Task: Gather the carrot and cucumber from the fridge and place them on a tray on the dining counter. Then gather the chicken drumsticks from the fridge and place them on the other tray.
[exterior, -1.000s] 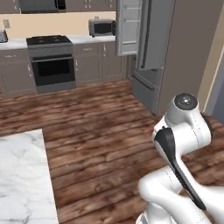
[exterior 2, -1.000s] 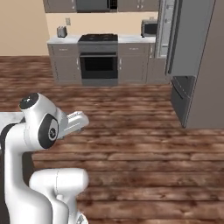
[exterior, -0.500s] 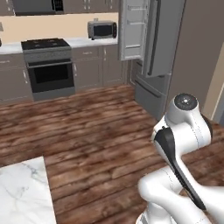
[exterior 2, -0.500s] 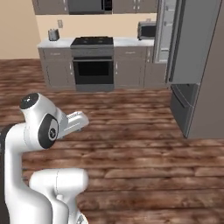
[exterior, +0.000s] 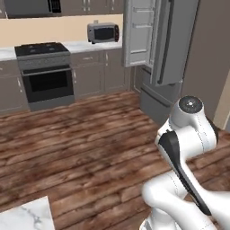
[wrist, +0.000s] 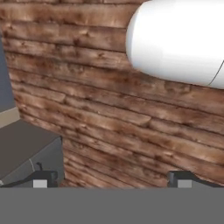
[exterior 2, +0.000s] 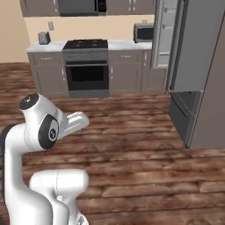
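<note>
The grey fridge [exterior: 173, 49] stands at the right of the kitchen, with both upper doors swung open, one showing its white door shelves [exterior: 139, 31]; it is also in the right base view as the fridge [exterior 2: 197, 66]. What lies inside is hidden from here, so carrot, cucumber and drumsticks are out of sight, as are the trays. My arm is folded close over the base. In the hand view my gripper [wrist: 109, 178] is open, its two dark fingertips [wrist: 41, 178] wide apart over the wooden floor, with nothing between them.
A corner of the marble dining counter [exterior: 27, 218] shows at the lower left. Along the back wall are a stove [exterior: 45, 72], a microwave [exterior: 103, 32], a toaster [exterior 2: 43, 38] and grey cabinets. Wooden floor [exterior: 90, 148] lies open between me and the fridge.
The base has driven on, so both base views shifted: the fridge looms larger and the marble counter has slid toward the lower left corner. The arm's pose is unchanged.
</note>
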You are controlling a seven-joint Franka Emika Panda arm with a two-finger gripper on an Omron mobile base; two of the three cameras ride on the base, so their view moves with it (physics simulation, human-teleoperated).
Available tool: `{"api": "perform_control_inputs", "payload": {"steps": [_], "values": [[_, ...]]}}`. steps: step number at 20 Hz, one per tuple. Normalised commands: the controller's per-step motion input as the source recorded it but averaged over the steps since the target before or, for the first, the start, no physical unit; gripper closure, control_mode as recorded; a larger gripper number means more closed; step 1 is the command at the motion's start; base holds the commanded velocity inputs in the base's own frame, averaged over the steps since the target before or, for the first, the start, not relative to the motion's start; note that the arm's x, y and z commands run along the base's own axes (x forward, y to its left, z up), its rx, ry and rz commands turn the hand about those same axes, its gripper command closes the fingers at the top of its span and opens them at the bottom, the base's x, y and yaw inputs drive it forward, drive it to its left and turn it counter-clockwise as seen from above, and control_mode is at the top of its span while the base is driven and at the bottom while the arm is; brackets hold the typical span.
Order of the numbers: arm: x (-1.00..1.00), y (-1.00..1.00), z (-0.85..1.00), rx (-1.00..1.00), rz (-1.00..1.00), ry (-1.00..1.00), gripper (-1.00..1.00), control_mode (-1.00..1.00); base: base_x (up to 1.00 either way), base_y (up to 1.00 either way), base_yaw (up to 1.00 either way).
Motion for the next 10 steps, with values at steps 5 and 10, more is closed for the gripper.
{"api": "perform_control_inputs", "payload": {"steps": [5,10], "values": [[0.00,0.00,0.00,0.00,0.00,0.00,-1.00,1.00,0.68,0.00,-0.09],[0.00,0.00,0.00,0.00,0.00,0.00,-1.00,1.00,0.66,0.00,-0.09]]}}
